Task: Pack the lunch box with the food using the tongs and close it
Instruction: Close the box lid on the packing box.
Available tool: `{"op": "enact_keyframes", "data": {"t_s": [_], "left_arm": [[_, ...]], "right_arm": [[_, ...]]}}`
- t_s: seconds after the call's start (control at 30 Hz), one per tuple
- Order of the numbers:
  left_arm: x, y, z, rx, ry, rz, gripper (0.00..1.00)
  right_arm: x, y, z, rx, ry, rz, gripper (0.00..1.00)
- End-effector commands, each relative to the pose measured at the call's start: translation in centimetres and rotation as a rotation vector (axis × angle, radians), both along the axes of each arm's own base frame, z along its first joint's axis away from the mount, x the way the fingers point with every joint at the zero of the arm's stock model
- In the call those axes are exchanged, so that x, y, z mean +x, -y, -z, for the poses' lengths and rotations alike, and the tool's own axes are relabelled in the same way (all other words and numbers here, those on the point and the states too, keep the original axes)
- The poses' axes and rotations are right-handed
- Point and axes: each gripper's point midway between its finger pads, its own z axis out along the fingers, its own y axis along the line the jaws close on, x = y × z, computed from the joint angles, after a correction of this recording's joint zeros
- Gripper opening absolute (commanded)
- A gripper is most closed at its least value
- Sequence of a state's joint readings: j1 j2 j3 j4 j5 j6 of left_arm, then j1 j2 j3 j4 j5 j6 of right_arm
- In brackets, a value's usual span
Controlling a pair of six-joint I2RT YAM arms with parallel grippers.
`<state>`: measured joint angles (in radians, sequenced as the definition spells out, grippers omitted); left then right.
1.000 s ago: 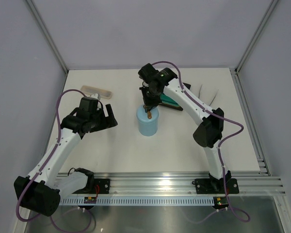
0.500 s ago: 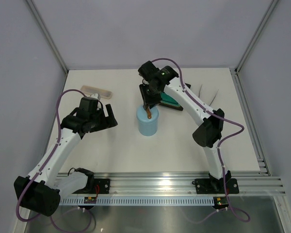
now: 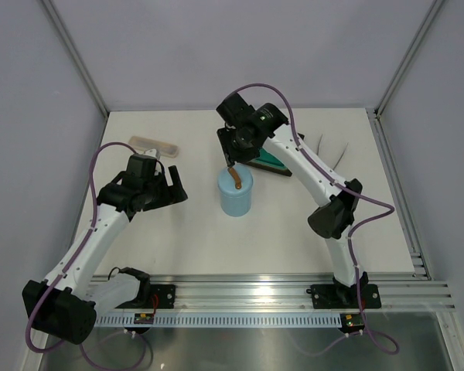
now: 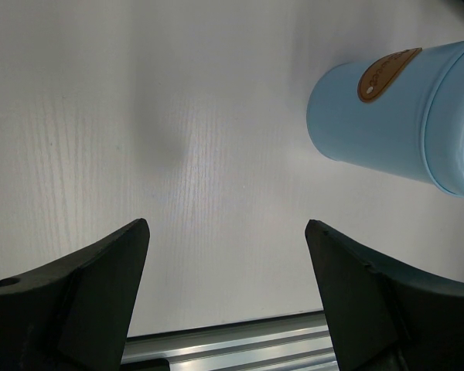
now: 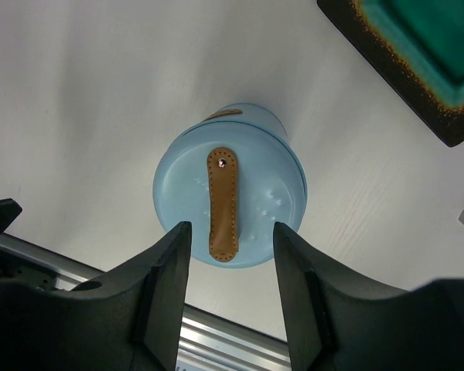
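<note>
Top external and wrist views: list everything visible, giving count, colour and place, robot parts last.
lunch box: one, light blue, upright at table centre
lid: one, light blue with brown strap, on the lunch box
plate: one, teal with dark rim, behind the lunch box, partly under the right arm
tongs: one, silvery, rear right
flat oblong item: one, beige, rear left
table: one, white
left gripper: one, black, open, left of the lunch box
right gripper: one, black, open, above the lid

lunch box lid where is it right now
The lid sits on the lunch box near the middle of the table in the top view, directly under the open right gripper, with the teal plate just behind.
</note>
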<state>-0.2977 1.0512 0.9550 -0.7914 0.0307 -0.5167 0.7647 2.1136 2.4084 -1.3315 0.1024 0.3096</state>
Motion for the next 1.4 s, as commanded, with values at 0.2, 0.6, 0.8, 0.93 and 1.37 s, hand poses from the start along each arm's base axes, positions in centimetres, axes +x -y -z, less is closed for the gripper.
{"op": "enact_keyframes", "data": {"t_s": [0.2, 0.6, 0.8, 0.93, 1.37], "left_arm": [[0.8, 0.0, -2.1, -0.019, 0.066, -0.005, 0.86], [0.2, -0.1, -1.7, -0.020, 0.061, -0.005, 0.86], [0.2, 0.0, -1.7, -0.023, 0.061, -0.001, 0.86], [0.2, 0.0, -1.8, -0.024, 0.063, -0.002, 0.86], [0.1, -0.2, -1.7, -0.018, 0.058, -0.006, 0.86]], "right_arm": [[0.8, -0.8, -0.5, -0.007, 0.084, -0.011, 0.57], [0.0, -2.1, 4.8, -0.028, -0.044, -0.036, 0.56], [0.6, -1.9, -1.6, 0.047, 0.070, -0.027, 0.57], [0.7, -1.3, -2.8, 0.045, 0.103, -0.018, 0.59], [-0.6, 0.0, 8.0, -0.144, -0.084, -0.007, 0.59]]}}
